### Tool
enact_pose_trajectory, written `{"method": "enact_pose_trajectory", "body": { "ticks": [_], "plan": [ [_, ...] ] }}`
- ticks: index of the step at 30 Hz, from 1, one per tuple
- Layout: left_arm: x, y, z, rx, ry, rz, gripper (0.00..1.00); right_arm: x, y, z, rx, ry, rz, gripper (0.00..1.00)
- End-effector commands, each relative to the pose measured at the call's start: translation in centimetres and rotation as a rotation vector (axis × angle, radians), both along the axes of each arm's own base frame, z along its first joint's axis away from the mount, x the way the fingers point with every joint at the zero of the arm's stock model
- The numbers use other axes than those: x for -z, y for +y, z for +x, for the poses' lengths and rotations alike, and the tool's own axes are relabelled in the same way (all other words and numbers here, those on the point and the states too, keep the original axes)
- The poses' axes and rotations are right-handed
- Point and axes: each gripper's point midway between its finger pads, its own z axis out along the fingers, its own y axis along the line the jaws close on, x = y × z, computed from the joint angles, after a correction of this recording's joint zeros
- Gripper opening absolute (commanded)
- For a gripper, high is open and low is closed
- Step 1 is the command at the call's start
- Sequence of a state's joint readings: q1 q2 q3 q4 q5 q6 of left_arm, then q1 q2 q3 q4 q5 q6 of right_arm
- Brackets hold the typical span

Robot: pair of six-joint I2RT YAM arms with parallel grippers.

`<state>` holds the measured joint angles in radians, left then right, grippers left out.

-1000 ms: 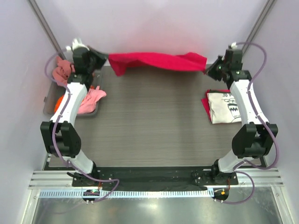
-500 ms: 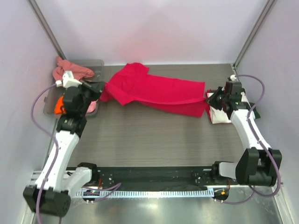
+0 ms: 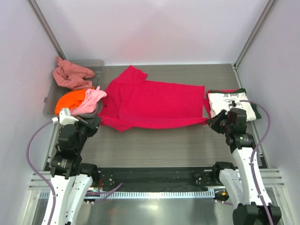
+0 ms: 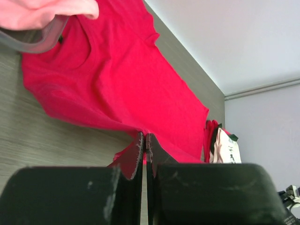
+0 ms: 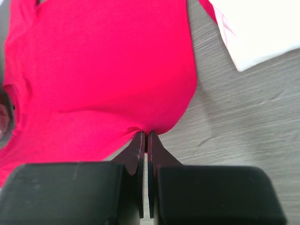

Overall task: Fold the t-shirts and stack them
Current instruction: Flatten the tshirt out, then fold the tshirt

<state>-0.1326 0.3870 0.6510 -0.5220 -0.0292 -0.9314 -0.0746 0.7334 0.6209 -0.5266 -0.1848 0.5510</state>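
The crimson-red t-shirt (image 3: 150, 101) lies spread across the middle of the table, collar to the left. My left gripper (image 3: 96, 123) is shut on its near-left shoulder, and the wrist view shows the left gripper (image 4: 144, 137) pinching red cloth (image 4: 117, 79). At the shirt's near-right corner, my right gripper (image 3: 210, 121) is shut on the cloth; from the wrist, the right gripper (image 5: 146, 135) bites the red edge (image 5: 103, 70). A folded cream t-shirt (image 3: 232, 104) with dark print tops a small stack at the right.
A clear grey bin (image 3: 49, 107) at the left holds a salmon-pink shirt (image 3: 70, 75), an orange one (image 3: 69, 101) and a light pink one (image 3: 92, 97) draped over its rim. Red and dark green edges (image 3: 241, 90) show beneath the cream shirt. Walls close in on both sides.
Both arms have drawn back from the far edge toward the near edge. The red shirt came down from a bunched strip at the back to lie spread on the table.
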Motion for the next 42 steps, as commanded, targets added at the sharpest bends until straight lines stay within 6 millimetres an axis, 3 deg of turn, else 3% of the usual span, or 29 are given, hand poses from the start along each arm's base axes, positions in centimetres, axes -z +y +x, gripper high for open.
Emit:
{"method": "enact_pose_trajectory", "body": {
  "ticks": [1, 6, 10, 11, 13, 22, 23, 28, 29, 31, 32, 33, 42],
  "plan": [
    [1.2, -0.4, -0.6, 0.017, 0.039, -0.018, 0.0, -1.5, -0.2, -0.6, 0.051, -0.039, 0.021, 0.01],
    [2.4, -0.7, 2.2, 0.016, 0.108, 0.0, 0.0, 0.2, -0.7, 0.8, 0.045, 0.04, -0.006, 0.01],
    [2.3, -1.1, 4.9, 0.027, 0.137, 0.013, 0.0, 1.5, -0.6, 2.7, 0.039, 0.055, 0.004, 0.01],
    [1.5, -1.1, 5.5, 0.028, 0.126, 0.02, 0.0, 1.7, -0.6, 3.0, 0.04, 0.06, 0.006, 0.01],
    [2.4, -1.3, 6.7, 0.037, 0.171, 0.05, 0.0, 2.7, -0.8, 3.8, 0.046, 0.088, 0.003, 0.01],
    [0.5, -2.0, 12.4, 0.048, 0.153, 0.075, 0.0, 5.0, -1.6, 6.5, 0.078, 0.149, -0.013, 0.01],
    [1.3, -2.1, 13.3, 0.05, 0.179, 0.079, 0.0, 5.2, -1.7, 6.7, 0.08, 0.152, -0.016, 0.01],
    [1.1, -3.4, 17.0, 0.093, 0.186, 0.085, 0.0, 5.9, -2.1, 7.3, 0.107, 0.162, -0.022, 0.01],
    [2.2, -3.6, 17.9, 0.098, 0.213, 0.088, 0.0, 5.8, -2.2, 7.5, 0.11, 0.159, -0.025, 0.01],
    [2.5, -4.2, 19.0, 0.112, 0.217, 0.09, 0.0, 5.9, -2.3, 7.7, 0.114, 0.159, -0.028, 0.01],
    [1.7, -4.4, 19.9, 0.115, 0.197, 0.09, 0.0, 6.1, -2.4, 7.8, 0.115, 0.167, -0.031, 0.01],
    [2.8, -4.5, 20.7, 0.117, 0.221, 0.092, 0.0, 6.1, -2.4, 8.0, 0.116, 0.167, -0.032, 0.01],
    [1.4, -6.9, 25.2, 0.156, 0.183, 0.132, 0.0, 7.3, -2.8, 8.1, 0.142, 0.186, -0.039, 0.01]
  ]
}}
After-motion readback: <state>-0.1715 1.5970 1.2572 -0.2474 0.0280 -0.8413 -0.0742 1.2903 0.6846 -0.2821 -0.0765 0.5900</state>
